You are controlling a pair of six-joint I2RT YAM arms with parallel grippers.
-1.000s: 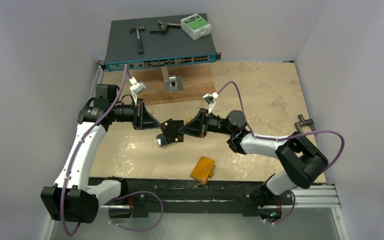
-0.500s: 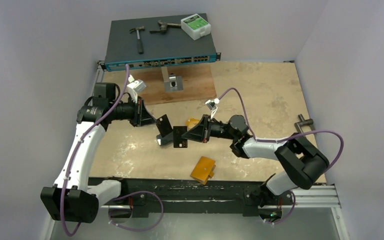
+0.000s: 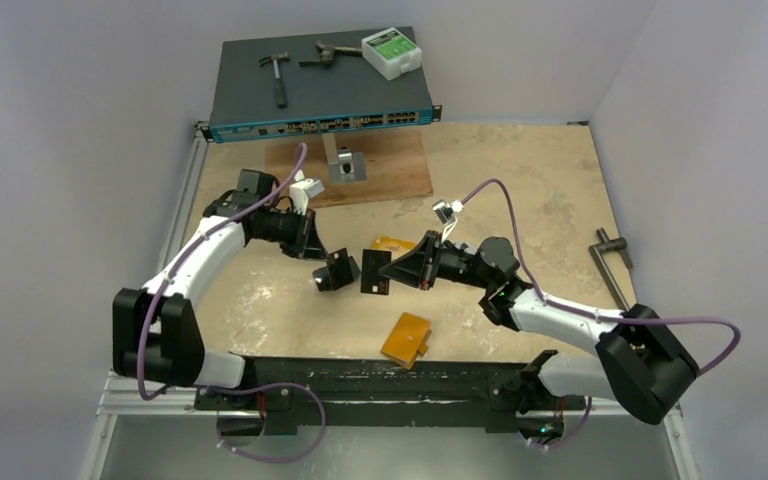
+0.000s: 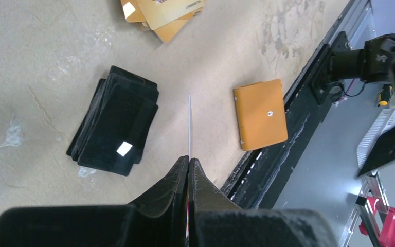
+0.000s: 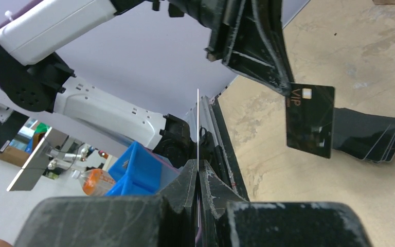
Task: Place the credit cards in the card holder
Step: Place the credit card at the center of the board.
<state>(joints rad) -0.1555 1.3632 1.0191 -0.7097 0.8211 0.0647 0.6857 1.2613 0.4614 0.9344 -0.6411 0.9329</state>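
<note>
My left gripper (image 3: 326,255) is shut on a black card (image 3: 341,268), held on edge above the table; the left wrist view shows that card edge-on (image 4: 189,121) between the closed fingers (image 4: 177,177). My right gripper (image 3: 390,270) is shut on another black card (image 3: 375,272), edge-on in the right wrist view (image 5: 198,121). The left's card reads VIP in that view (image 5: 310,120). A pile of black cards (image 4: 114,121) lies under them. Orange-gold cards (image 3: 393,244) lie behind. The orange card holder (image 3: 407,340) lies closed near the front rail, apart from both grippers (image 4: 260,114).
A network switch (image 3: 320,100) at the back carries a hammer (image 3: 276,75) and a white-green box (image 3: 391,52). A wooden board (image 3: 390,175) holds a metal bracket (image 3: 343,165). A metal handle (image 3: 612,255) lies at the right. A black rail (image 3: 360,372) runs along the front.
The grippers met at a card a second ago and have drawn apart, each with a black card. The left arm has folded inward; the right gripper has shifted right.
</note>
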